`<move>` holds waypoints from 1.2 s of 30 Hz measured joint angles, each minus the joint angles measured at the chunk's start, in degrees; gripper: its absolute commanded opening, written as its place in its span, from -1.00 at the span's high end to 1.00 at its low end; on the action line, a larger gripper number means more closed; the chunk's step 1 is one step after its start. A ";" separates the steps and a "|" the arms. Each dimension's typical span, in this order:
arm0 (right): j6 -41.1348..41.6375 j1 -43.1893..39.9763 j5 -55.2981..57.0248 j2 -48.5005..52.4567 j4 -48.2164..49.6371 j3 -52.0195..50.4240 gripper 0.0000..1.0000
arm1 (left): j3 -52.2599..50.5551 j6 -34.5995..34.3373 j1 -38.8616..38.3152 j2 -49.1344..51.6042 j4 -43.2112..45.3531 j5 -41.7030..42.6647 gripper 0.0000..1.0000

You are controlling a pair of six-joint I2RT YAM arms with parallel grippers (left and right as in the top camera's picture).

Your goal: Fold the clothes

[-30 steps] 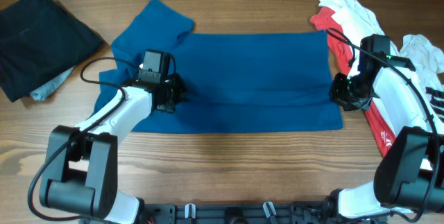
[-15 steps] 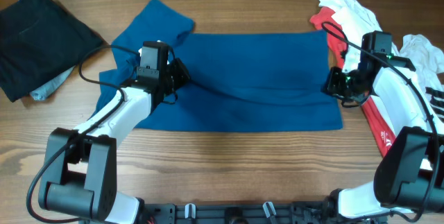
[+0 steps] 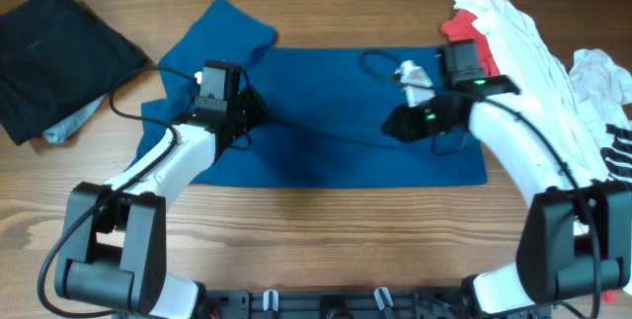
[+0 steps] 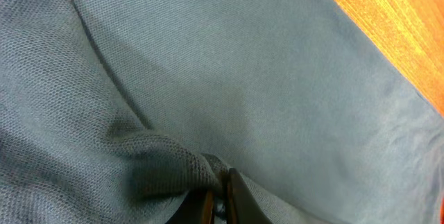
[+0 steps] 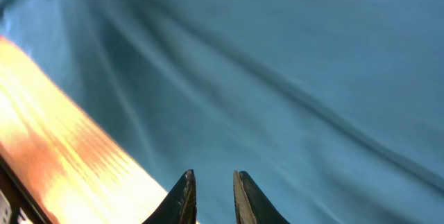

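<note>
Over table (image 3: pixel 326 250) | left wrist: left hand (image 4: pixel 218 195) pinching blue polo shirt (image 4: pixel 243 78) | right wrist: right hand (image 5: pixel 210 182) narrow, empty

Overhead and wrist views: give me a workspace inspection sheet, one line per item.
Surface: wooden table, grain visible.
Job's things: blue polo shirt spread at the centre, its left end rumpled; red T-shirt and white T-shirt heaped at the right.
Clutter: black garment at far left.
Grippers: left gripper shut on a pinched ridge of the blue polo shirt; right gripper slightly open over the shirt, nothing between its jaws.
Cables: black cable loops beside the left arm; another loop lies over the shirt.
Surroundings: nothing seen.
</note>
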 measured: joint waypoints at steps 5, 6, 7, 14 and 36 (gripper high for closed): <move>-0.57 6.67 0.70 2.51 2.71 0.00 0.65 | 0.00 0.00 0.00 0.00 -0.70 -0.02 0.85; -0.57 7.52 0.85 3.21 3.06 0.00 0.65 | 0.00 0.00 0.00 0.00 -0.79 -0.02 0.85; -0.59 8.68 0.94 4.15 3.39 0.00 0.65 | 0.00 0.00 0.00 0.00 -0.87 -0.02 0.85; -0.76 14.23 2.95 8.70 4.48 0.00 0.65 | 0.00 0.00 0.00 0.00 -1.27 -0.04 0.85; 14.16 15.08 30.75 10.99 10.80 0.00 0.63 | 0.00 0.00 0.00 0.00 -2.10 -0.09 0.83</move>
